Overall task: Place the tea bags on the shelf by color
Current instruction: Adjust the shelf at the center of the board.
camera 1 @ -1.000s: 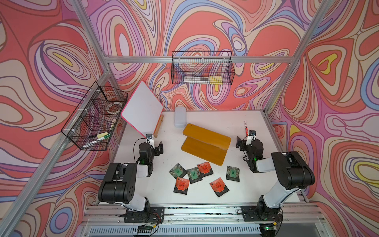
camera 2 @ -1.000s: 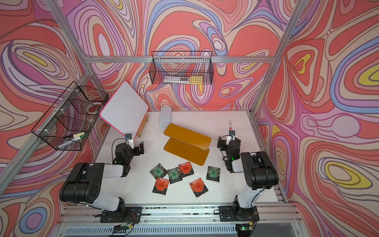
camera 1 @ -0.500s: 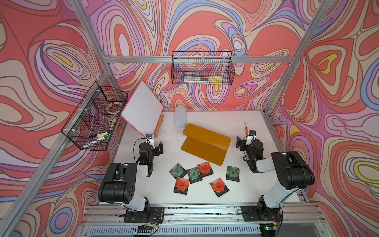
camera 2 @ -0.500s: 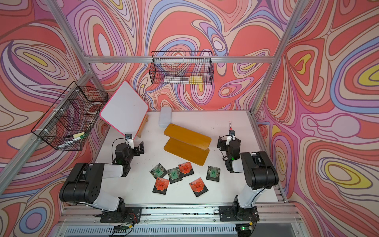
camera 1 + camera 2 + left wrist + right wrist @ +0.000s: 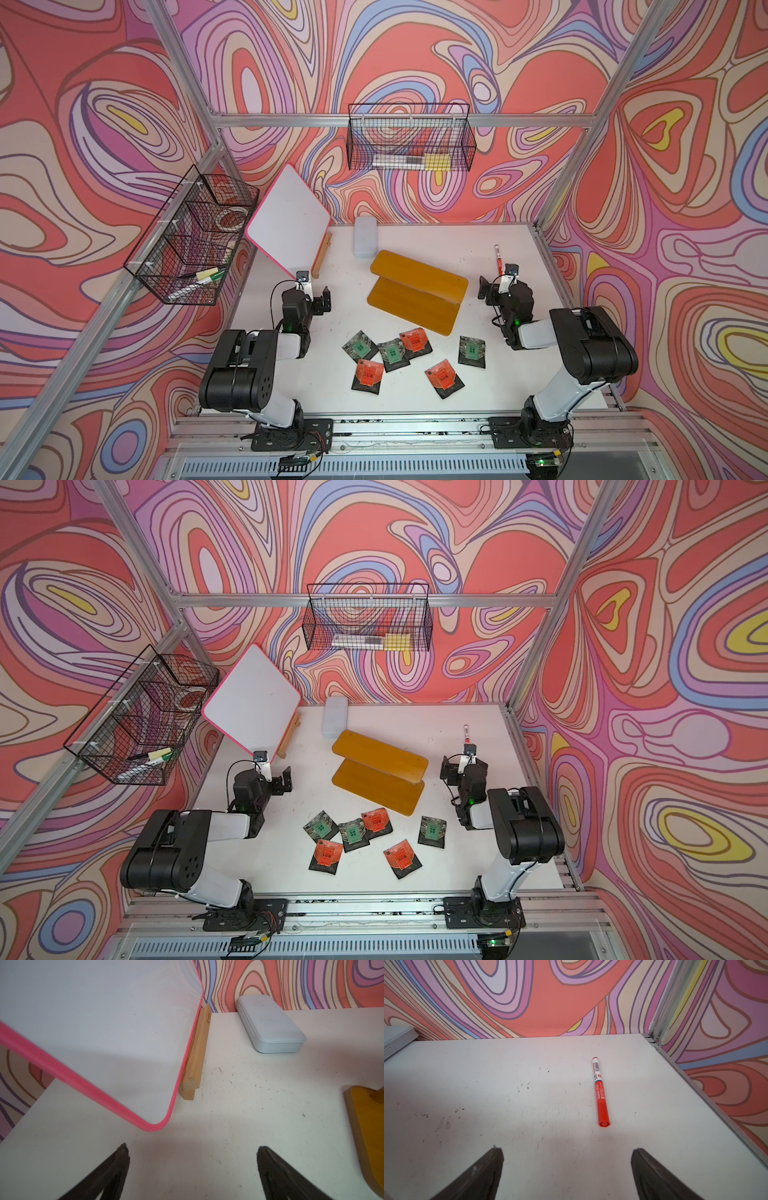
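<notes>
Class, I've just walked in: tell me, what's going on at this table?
Nothing is being handled yet. The left pincer and right pincer are both open and empty. Six tea bags, three green and three orange-red, lie loose on the table near the yellow shelf, whose two boards hold nothing.

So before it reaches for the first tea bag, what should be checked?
1. Left gripper open and empty: ok.
2. Right gripper open and empty: ok.
3. Shelf, both boards bare: ok.
4. All six tea bags on the table, in view: ok.
5. Bags lying apart: not ok; the middle green bag touches or overlaps an orange bag.
6. Red marker away from the bags: ok.
</notes>
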Robot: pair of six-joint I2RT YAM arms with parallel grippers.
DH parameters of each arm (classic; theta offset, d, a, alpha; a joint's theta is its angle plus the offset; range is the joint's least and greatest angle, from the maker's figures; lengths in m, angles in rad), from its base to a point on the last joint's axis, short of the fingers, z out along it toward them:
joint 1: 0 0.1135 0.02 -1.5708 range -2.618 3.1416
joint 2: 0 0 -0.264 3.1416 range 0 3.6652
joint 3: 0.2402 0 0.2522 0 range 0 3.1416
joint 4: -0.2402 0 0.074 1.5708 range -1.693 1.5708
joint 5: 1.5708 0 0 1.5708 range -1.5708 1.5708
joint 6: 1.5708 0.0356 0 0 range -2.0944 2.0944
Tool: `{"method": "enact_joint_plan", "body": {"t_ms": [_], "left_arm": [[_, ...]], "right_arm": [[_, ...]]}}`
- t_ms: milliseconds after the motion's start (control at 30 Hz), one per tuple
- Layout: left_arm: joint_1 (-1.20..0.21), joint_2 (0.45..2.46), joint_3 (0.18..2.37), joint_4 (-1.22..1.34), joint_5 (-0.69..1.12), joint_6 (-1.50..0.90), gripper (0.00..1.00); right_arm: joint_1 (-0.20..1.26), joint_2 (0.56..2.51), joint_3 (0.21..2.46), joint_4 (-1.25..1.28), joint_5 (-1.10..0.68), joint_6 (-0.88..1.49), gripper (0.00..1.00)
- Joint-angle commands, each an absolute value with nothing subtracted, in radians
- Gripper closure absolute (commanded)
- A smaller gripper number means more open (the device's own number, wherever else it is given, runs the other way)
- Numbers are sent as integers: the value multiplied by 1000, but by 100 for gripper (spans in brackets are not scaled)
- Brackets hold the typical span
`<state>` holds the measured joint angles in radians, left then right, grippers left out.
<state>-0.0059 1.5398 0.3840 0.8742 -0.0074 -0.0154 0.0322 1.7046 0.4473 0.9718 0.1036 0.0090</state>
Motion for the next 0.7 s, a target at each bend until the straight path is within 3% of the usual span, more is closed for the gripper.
{"method": "enact_joint_plan", "body": {"t_ms": [0, 667], "left_arm": [[-5, 1536, 385, 868, -18, -15, 1], [-5, 1533, 372, 891, -64, -33, 1]], "right_arm": [[28, 1698, 460, 967, 95, 9, 2], [27, 1696, 453, 984, 156, 30, 2]]}}
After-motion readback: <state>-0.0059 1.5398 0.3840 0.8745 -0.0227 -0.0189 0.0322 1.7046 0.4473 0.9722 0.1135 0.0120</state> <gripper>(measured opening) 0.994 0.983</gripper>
